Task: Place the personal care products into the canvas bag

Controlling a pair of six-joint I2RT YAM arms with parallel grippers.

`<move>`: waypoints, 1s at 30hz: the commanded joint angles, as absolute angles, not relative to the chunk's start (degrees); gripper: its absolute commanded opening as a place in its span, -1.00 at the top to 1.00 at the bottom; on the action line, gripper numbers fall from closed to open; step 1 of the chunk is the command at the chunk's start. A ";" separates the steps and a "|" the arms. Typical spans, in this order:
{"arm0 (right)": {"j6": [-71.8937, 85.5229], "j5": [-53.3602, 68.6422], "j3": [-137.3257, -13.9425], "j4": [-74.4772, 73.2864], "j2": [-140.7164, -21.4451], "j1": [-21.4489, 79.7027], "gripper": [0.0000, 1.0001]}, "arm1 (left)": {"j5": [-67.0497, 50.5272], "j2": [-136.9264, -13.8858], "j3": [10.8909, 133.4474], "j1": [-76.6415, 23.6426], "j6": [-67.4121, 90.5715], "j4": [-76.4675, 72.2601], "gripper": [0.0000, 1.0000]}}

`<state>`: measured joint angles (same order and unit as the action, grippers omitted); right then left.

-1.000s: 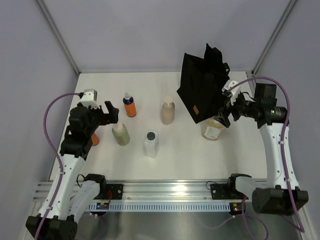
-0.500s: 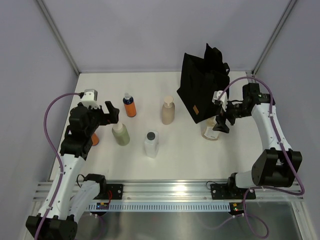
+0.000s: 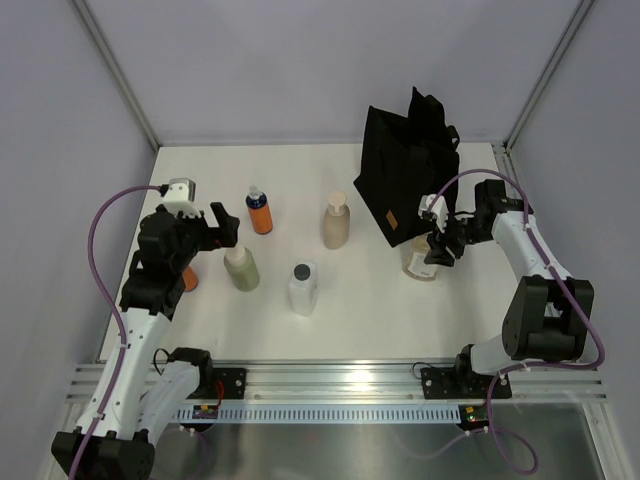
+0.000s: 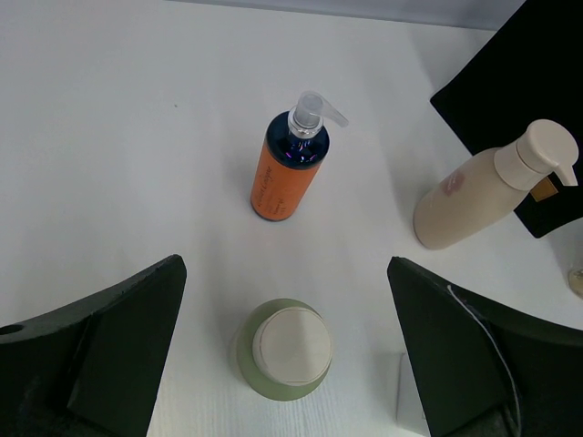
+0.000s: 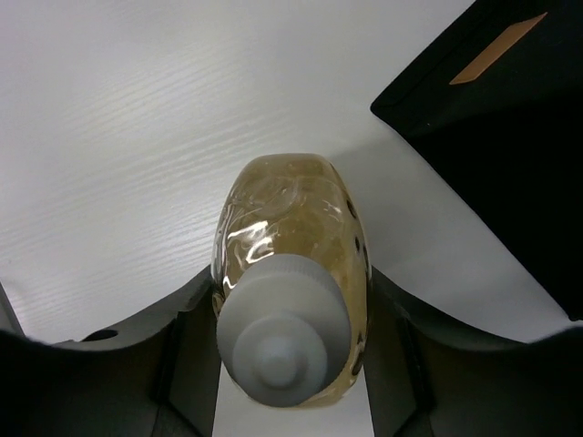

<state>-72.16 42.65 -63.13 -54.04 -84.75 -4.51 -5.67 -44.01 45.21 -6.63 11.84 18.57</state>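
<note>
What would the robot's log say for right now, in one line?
right gripper: clamped around amber bottle standing beside bag | left gripper: open, near green bottle

The canvas bag (image 3: 405,185) stands far right on the worktop (image 3: 380,310). Just before it, a bottle (image 3: 422,264) sits clasped in my right end effector (image 3: 438,248). Leftward, the spray bottle (image 3: 259,212) and pump bottle (image 3: 336,222) stand behind the lidded bottle (image 3: 241,268) and capped bottle (image 3: 303,288).

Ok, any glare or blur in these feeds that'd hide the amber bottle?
Right wrist: a bright highlight on the shoulder of the amber bottle, outline sharp; the canvas bag reads as near-black with little detail. Top view: glare only on the front rail, bottle partly masked by the right pincer. Left wrist: evenly lit, sharp.
</note>
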 commanded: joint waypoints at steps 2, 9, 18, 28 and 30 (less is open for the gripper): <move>-73.03 44.21 -62.84 -51.85 -84.28 -4.13 0.15 | -7.12 -44.30 47.55 -6.77 11.43 16.79 -0.98; -74.00 48.24 -64.60 -55.01 -83.41 -4.13 0.81 | -7.03 -44.21 47.55 -6.77 11.43 16.87 -0.98; -57.34 55.54 -73.82 -59.77 -77.97 -3.78 1.00 | -6.86 -44.30 47.55 -6.77 11.43 16.79 -0.98; -24.64 51.86 -94.64 -42.29 -75.23 -0.26 1.00 | -5.80 -44.91 47.37 -6.77 10.81 16.79 -0.98; -19.00 50.28 -101.99 -39.04 -77.77 -0.26 1.00 | -5.54 -45.17 47.20 -6.77 10.64 16.79 -0.98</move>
<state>-33.80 47.57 -90.43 -53.23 -77.82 -0.27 -5.80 -44.86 45.28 -6.63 11.79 18.63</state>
